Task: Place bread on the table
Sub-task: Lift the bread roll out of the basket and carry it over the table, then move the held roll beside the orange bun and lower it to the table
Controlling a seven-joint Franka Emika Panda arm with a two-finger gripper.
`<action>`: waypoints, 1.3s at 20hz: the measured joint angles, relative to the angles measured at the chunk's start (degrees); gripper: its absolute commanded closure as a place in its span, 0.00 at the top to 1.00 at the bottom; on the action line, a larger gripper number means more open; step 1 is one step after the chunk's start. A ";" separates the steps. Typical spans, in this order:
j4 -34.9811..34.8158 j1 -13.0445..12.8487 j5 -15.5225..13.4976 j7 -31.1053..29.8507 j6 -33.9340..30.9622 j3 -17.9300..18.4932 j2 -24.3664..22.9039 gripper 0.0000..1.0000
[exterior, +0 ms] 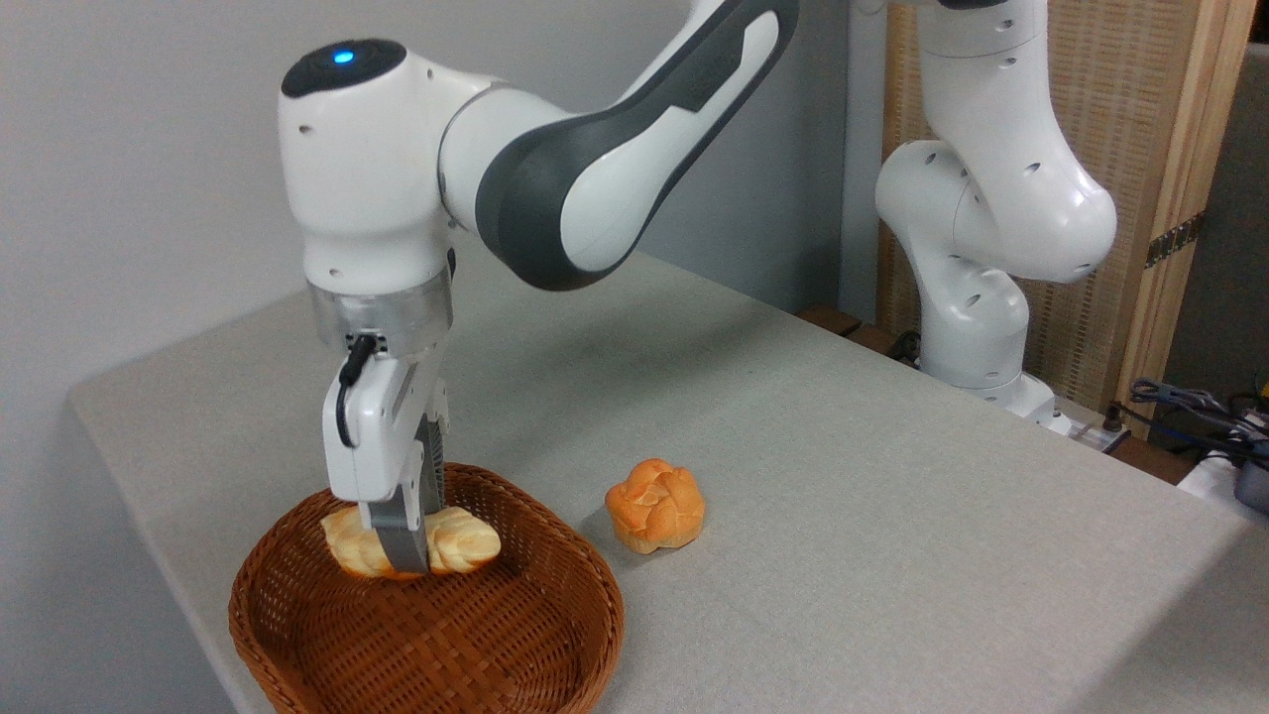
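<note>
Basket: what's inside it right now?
Only the bread shows inside the basket, with the gripper straddling its middle. The gripper finger hides the loaf's centre, so actual contact can't be confirmed.

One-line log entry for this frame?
gripper: shut on bread | bread: in basket | bun: on table

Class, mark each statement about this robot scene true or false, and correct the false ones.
1. The pale braided bread loaf lies inside the brown woven wicker basket. True.
2. The small round orange knotted bun sits in the basket. False: it rests on the grey-beige table, right of the basket.
3. The end effector straddles the loaf. True.
4. The basket holds two loaves. False: only one.
</note>
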 measured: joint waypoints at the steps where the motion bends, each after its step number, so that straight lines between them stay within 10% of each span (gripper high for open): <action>1: 0.00 0.04 -0.03 -0.06 -0.20 0.00 -0.53 0.47; 16: -0.04 0.27 -0.05 -15.48 -22.68 -0.01 -11.30 0.55; 26: -7.52 0.15 -0.06 -17.80 -23.87 -0.06 -16.48 0.58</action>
